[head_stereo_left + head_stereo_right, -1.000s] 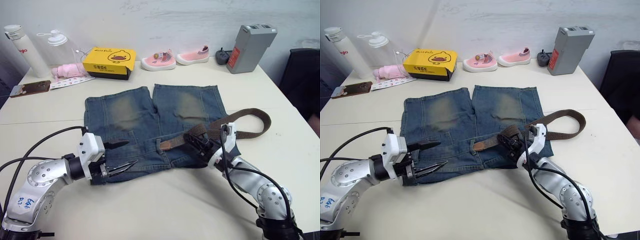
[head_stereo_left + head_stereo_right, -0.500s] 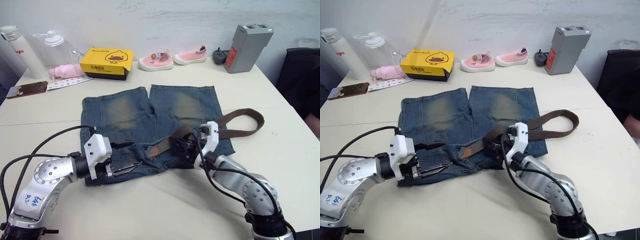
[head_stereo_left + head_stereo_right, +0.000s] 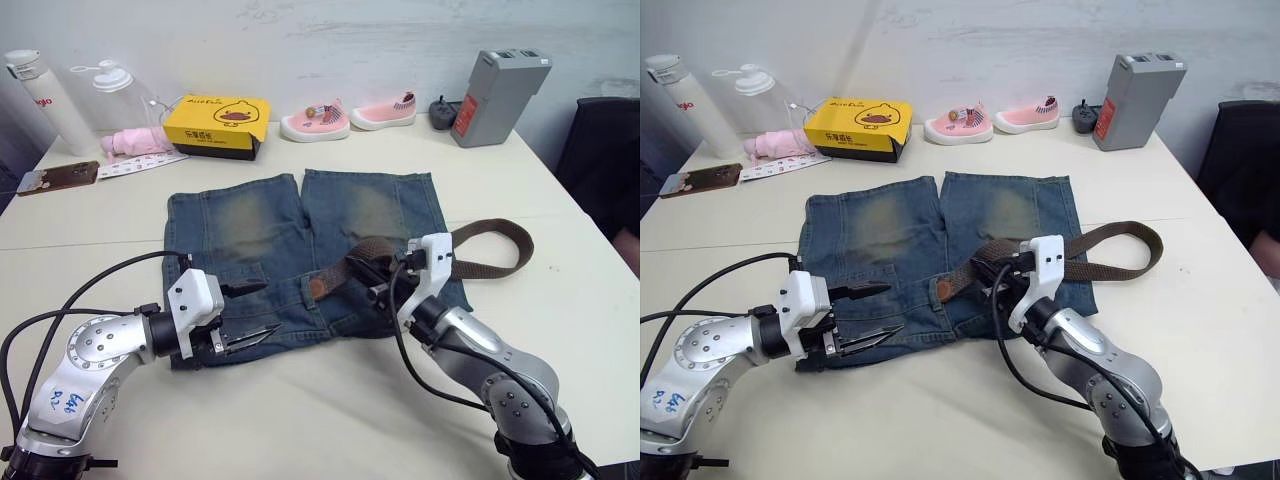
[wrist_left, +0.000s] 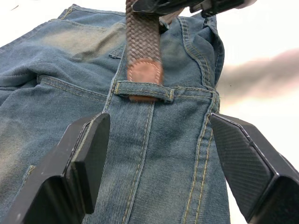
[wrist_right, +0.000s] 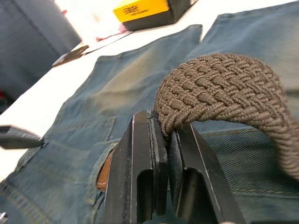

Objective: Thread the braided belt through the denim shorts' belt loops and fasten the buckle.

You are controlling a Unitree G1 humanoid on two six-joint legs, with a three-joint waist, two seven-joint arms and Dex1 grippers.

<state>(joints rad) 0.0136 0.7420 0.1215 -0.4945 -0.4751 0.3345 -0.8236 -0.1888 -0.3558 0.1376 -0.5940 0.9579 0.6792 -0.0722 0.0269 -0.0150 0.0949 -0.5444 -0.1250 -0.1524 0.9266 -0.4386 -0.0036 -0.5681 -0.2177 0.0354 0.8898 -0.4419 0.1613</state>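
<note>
The denim shorts (image 3: 300, 235) lie flat on the table, waistband toward me. My right gripper (image 3: 372, 276) is shut on the braided belt (image 5: 219, 79) a short way behind its tan tip (image 4: 144, 72). The tip lies at a belt loop (image 4: 142, 90) on the waistband, with a sliver showing under the loop. The rest of the belt curves off to the right over the table (image 3: 500, 240). My left gripper (image 3: 252, 312) hovers open at the waistband's left part, its fingers (image 4: 84, 158) either side of that loop and touching nothing. The buckle is hidden.
Along the table's far edge stand two bottles (image 3: 45, 100), a yellow box (image 3: 218, 122), pink shoes (image 3: 315, 122) and a grey case (image 3: 500, 82). A phone (image 3: 58, 177) lies at the far left. A dark chair (image 3: 605, 160) stands off the right edge.
My right gripper has carried the belt's tip leftward and up to the waistband loop, arching the strap. The left gripper has shifted right toward the loop and stays open.
</note>
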